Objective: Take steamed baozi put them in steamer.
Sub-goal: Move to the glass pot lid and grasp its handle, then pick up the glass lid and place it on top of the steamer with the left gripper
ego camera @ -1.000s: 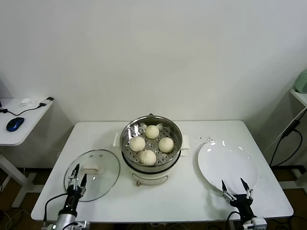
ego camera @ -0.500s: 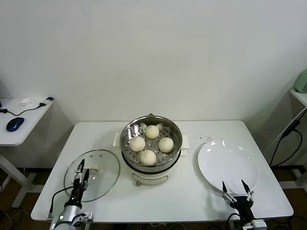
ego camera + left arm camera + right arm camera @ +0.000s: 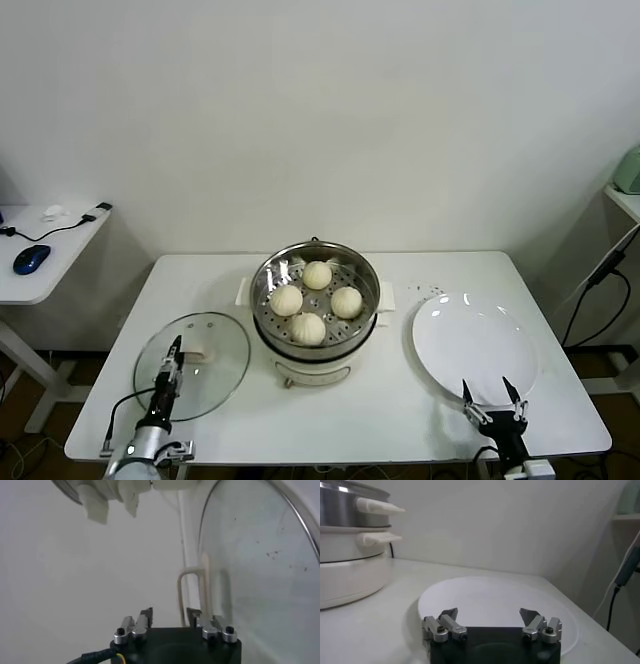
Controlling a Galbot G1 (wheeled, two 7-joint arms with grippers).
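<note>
Head view: white table [image 3: 400, 410], pale wall [image 3: 330, 110]

Shiny perforated metal steamer [image 3: 315, 300], smooth matt dough baozi [image 3: 309, 328], clear glass lid [image 3: 192, 365], glossy white plate [image 3: 476, 343].

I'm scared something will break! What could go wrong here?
The left hand is right over the glass lid, close to its white handle. If it pinches badly, the lid might slip and bang the table.

If the lid gets carried to the steamer, it could bump the four buns or the rim.

The right hand waits at the plate's edge and might nudge it.
</note>
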